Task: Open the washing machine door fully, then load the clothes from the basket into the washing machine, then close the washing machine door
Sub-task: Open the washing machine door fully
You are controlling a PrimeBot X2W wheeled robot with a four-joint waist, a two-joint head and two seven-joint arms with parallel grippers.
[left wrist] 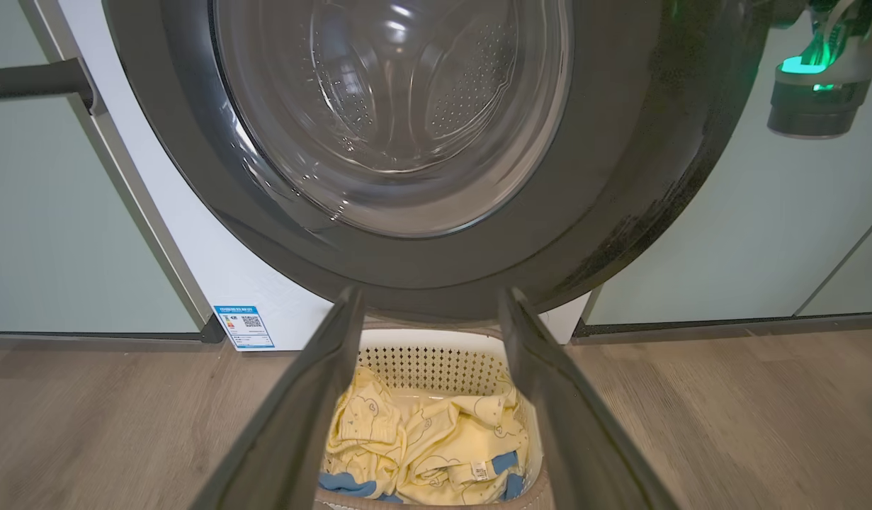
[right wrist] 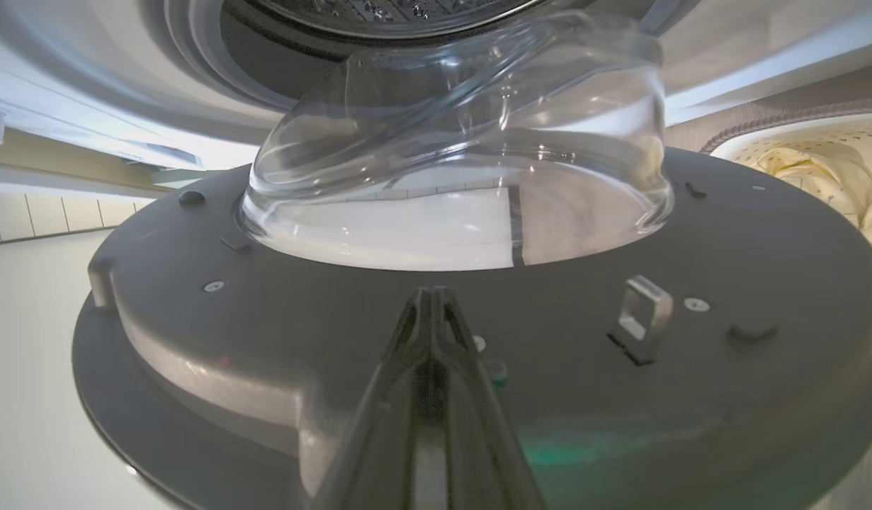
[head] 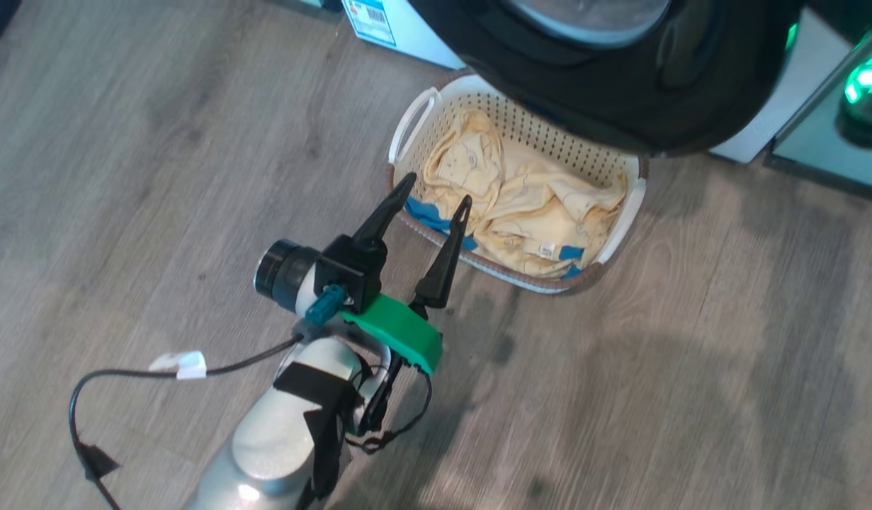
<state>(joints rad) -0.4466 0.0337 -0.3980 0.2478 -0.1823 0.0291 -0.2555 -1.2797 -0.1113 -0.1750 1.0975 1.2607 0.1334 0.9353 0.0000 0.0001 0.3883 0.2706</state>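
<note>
Fingers (head: 446,262) of the left gripper (head: 436,202) stand spread as wide as they go and hold nothing. They point at the near rim of the basket (head: 549,134), which sits on the wooden floor (head: 691,354) just in front of the washing machine (left wrist: 216,269). The clothes (head: 535,205) lie heaped inside it, untouched.

The right gripper (right wrist: 432,294) has its two fingers pressed together with nothing between them. Its tip is at the grey inner face of the washing machine door (right wrist: 691,389), below the glass bowl. Whether it touches the door cannot be told.

The door (head: 606,92) is swung out and hangs over the far part of the basket, so I judge the opening step to be in hand and not yet finished. The next move calls for the right gripper to push that inner face further round until the door clears the basket and the drum mouth. Only then will the left gripper have room to come down on the clothes.
</note>
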